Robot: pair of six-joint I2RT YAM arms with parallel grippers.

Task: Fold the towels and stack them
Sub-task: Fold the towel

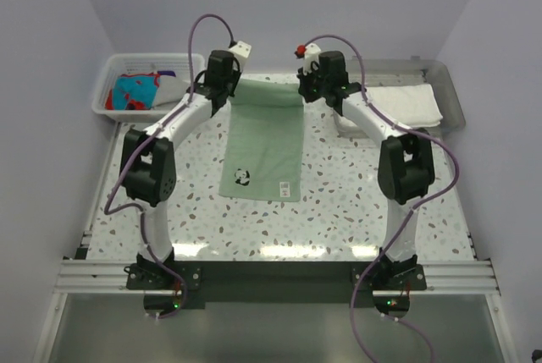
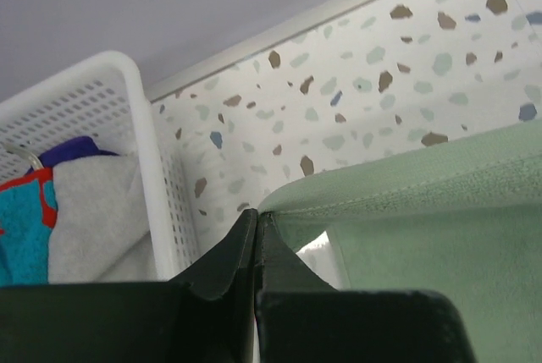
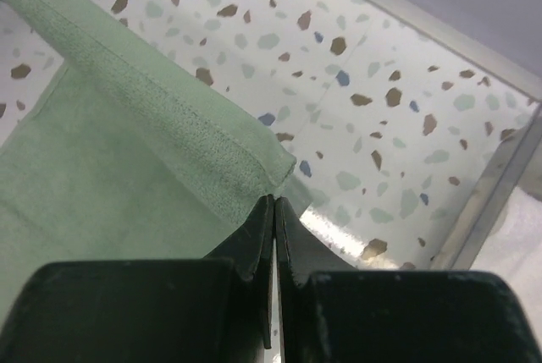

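Pinching hidden towel (image 1: 267,134) corners: both hands (image 2: 257,217) (image 3: 275,204)

A small printed label (image 1: 285,186) on the pale mint green cloth towel (image 1: 264,139) is showing too small to read. The white slatted plastic basket (image 2: 161,194) is running off the left wrist view's edge, hiding most of what lies inside.

No lettering is showing clearly enough to read. The pale mint green cloth towel (image 1: 267,139), its near end lying on the speckled terrazzo-pattern table (image 1: 339,211), is carrying a small dark round emblem (image 1: 241,178) near its near left corner and a small white tag (image 1: 285,186) near its near right corner. Both are showing too small to make out words or numbers.
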